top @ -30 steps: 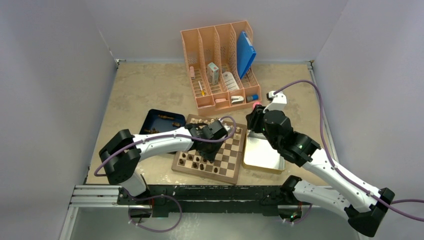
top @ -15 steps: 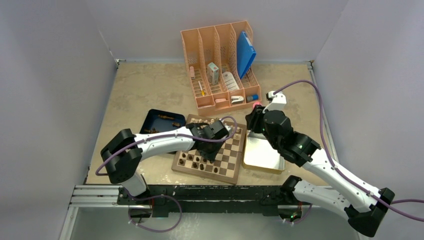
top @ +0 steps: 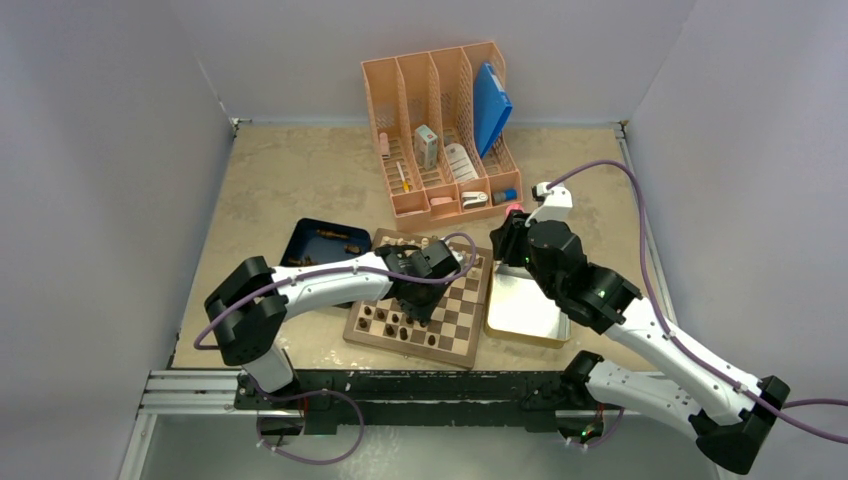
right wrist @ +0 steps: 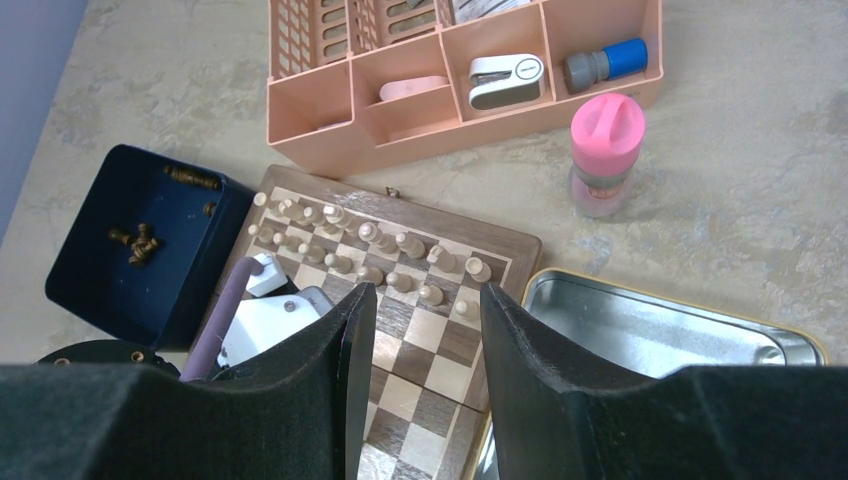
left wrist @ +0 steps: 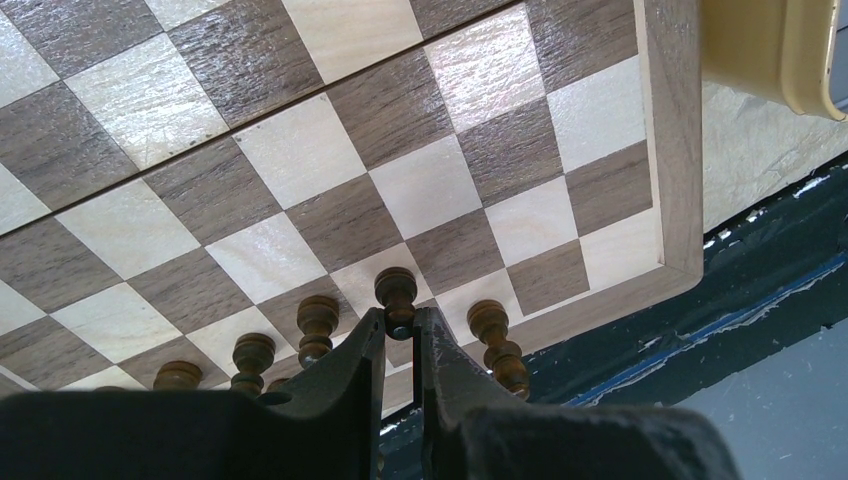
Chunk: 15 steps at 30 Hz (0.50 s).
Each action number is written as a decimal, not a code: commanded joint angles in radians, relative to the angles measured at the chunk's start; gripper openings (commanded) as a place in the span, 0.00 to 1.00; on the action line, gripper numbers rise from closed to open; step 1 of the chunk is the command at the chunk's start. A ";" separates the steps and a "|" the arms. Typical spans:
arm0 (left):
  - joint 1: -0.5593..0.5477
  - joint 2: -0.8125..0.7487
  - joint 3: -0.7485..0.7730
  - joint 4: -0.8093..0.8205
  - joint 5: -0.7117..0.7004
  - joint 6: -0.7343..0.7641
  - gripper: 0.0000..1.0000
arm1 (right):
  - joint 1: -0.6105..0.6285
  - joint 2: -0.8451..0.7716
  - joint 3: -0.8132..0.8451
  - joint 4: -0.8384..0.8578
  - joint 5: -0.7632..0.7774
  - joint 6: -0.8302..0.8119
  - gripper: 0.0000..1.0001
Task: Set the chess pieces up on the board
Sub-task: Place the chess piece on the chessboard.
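Note:
The board [top: 450, 318] lies at the table's front centre; it also shows in the left wrist view [left wrist: 330, 150] and the right wrist view [right wrist: 450, 340]. My left gripper [left wrist: 400, 325] is shut on a dark brown chess piece [left wrist: 396, 290] and holds it over the board's near rows, beside other dark pieces [left wrist: 318, 320] standing there. In the top view the left gripper [top: 418, 308] is over the board's near middle part. More dark pieces [right wrist: 138, 243] lie in the blue tray. My right gripper [right wrist: 420, 300] is open and empty above the board's far right.
Pale pieces [right wrist: 400, 245] fill the board's far rows. A dark blue tray [top: 312, 250] lies left of the board, a metal tin [top: 525, 310] right of it. A peach organiser [top: 440, 125] stands behind. A pink-capped bottle [right wrist: 605, 150] stands near the tin.
My left gripper has stayed still over the board's near rows. The right arm has not moved.

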 commanded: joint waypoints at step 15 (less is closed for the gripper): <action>-0.007 -0.001 0.023 -0.030 -0.046 -0.035 0.11 | -0.002 -0.032 0.018 0.039 -0.012 0.006 0.46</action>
